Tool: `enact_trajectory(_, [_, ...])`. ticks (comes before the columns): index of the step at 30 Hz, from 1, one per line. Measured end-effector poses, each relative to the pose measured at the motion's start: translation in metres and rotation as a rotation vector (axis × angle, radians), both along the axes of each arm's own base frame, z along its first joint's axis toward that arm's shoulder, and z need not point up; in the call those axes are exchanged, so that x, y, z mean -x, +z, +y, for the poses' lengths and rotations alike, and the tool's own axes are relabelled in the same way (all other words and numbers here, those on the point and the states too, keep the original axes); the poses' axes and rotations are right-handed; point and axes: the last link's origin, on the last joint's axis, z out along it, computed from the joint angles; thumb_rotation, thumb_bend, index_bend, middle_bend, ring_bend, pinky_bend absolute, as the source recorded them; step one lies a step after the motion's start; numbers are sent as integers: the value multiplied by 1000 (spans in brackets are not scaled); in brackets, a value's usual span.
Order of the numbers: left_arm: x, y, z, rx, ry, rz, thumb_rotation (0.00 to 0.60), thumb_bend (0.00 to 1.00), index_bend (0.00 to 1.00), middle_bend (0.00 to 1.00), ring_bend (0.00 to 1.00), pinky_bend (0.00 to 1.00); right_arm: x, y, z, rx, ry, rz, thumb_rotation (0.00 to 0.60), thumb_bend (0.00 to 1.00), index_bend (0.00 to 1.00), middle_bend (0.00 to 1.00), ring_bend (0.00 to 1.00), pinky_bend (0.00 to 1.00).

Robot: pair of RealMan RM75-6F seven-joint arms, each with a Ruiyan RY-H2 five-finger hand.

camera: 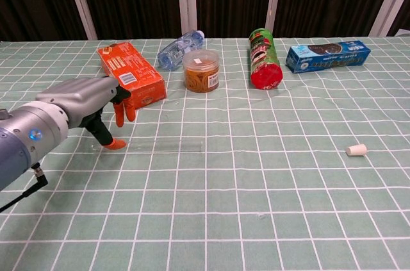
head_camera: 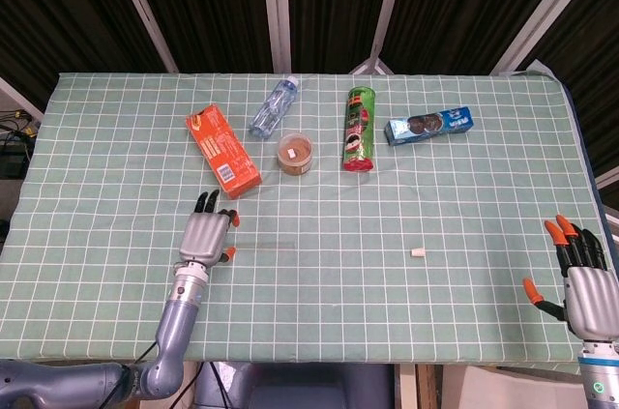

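My left hand [head_camera: 206, 235] [camera: 83, 106] hovers low over the green checked table [head_camera: 484, 322], fingers apart and holding nothing. Its thumb tip is down by the left end of a clear tube [head_camera: 263, 248] [camera: 160, 146] that lies flat; I cannot tell if they touch. An orange box [head_camera: 223, 151] [camera: 131, 73] lies just beyond the hand. My right hand [head_camera: 580, 278] stays at the table's front right corner, fingers spread and empty, seen only in the head view. A small white cap [head_camera: 418, 252] [camera: 356, 150] lies between the two hands, nearer the right.
Along the far side lie a water bottle [head_camera: 274, 107] [camera: 180, 49], a green chip can [head_camera: 359, 129] [camera: 264, 57] and a blue cookie pack [head_camera: 428, 125] [camera: 327, 55]. A small lidded jar [head_camera: 295, 153] [camera: 201, 70] stands upright among them.
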Motion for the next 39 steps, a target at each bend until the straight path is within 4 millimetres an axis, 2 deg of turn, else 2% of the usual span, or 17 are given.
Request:
enact_trajectory(14, [-9,-21,-2,27,32,17,600,321,475,441,44,0,0,1,0,-1,-3,-16,600,336,0,0,0,0])
enact_trajectory(23, [-10,-23,-2,32,40,20,600,372,495,439,44,0,0,1,0,-3,-5,-24,600,336,0,0,0,0])
enact_trajectory(34, [-11,-24,-1,50,74,19,600,375,483,404,43,0,0,1,0,-2,-5,-30,600,336,0,0,0,0])
enact_trajectory(39, [-13,-23,-1,58,86,25,600,443,498,415,44,0,0,1,1,-2,-3,-32,600,336,0,0,0,0])
